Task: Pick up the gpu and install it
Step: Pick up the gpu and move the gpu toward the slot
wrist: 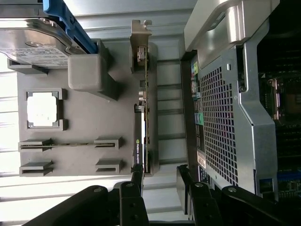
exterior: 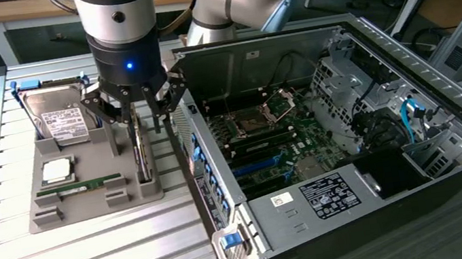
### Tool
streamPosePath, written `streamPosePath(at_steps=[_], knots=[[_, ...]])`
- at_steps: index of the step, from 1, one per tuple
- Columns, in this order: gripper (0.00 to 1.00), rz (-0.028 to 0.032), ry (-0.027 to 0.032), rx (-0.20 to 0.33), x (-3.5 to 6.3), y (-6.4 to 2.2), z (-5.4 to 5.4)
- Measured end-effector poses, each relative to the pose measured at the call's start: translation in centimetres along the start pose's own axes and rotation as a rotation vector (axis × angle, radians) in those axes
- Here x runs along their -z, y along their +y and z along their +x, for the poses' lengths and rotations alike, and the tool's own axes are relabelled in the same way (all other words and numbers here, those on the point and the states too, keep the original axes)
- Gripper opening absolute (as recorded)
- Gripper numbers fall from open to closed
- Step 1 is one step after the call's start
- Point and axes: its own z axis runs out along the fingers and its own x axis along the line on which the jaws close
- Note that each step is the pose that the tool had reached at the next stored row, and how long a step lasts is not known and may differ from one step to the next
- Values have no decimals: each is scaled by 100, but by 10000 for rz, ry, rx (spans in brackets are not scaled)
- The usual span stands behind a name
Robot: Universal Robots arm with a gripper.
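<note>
Over the grey holder (exterior: 87, 209), just beside the open computer case (exterior: 247, 55), my gripper (exterior: 138, 112) hangs with its fingers part open and nothing gripped between them yet. The gpu (exterior: 141, 155) stands on its long edge in the slot along the holder's side nearest the case, with its silver bracket (wrist: 139, 44) at the end away from my fingers. I straddle the card's upper edge, and I cannot tell whether either pad touches it. Seen from my wrist, the card lies closer to one finger (wrist: 136, 181) than to the other. So I judge the grasp is best done by centring first, so that both pads meet the flat faces together and the thin board is not pushed sideways in its slot. I would sit low enough to hold board and cooler firmly, squeeze gently and evenly, and stay clear of the hard drive (exterior: 59, 117) standing near on the holder
</note>
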Motion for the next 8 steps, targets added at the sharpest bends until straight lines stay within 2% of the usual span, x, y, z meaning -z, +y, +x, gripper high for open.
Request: streamPosePath(at_steps=[8], knots=[[42,0,0,0,-18,-1,0]])
